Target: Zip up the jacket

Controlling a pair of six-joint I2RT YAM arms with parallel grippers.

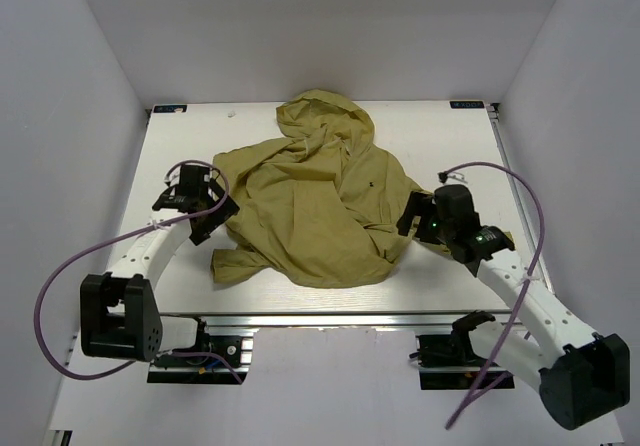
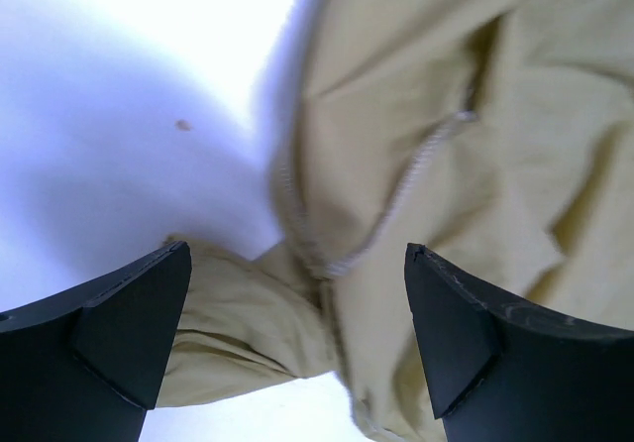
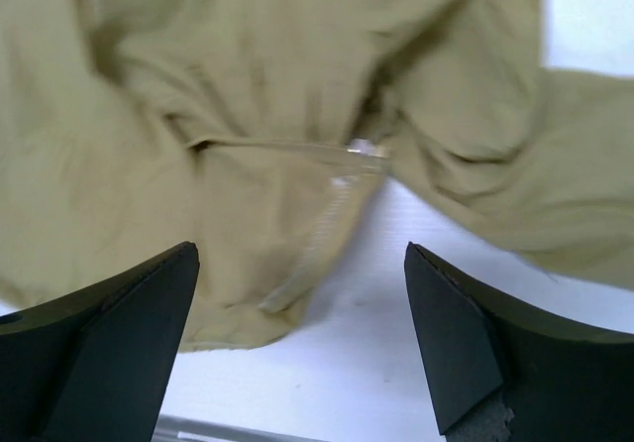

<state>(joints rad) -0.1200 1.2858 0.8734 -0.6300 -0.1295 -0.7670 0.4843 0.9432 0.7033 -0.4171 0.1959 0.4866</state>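
The olive jacket [image 1: 315, 201] lies crumpled in the middle of the white table [image 1: 460, 146], hood toward the far edge. My left gripper [image 1: 213, 209] is open at the jacket's left edge; the left wrist view shows the fabric [image 2: 446, 165] and a pale zipper edge [image 2: 396, 204] between the spread fingers. My right gripper [image 1: 408, 218] is open at the jacket's right edge. In the right wrist view the jacket [image 3: 228, 95] shows a zipper edge [image 3: 322, 234] ending at a small metal piece [image 3: 360, 147], just above the open jaws.
White walls enclose the table on the left, right and back. A metal rail [image 1: 330, 318] runs along the near table edge. Purple cables [image 1: 530, 226] loop off both arms. A jacket sleeve lies under the right arm.
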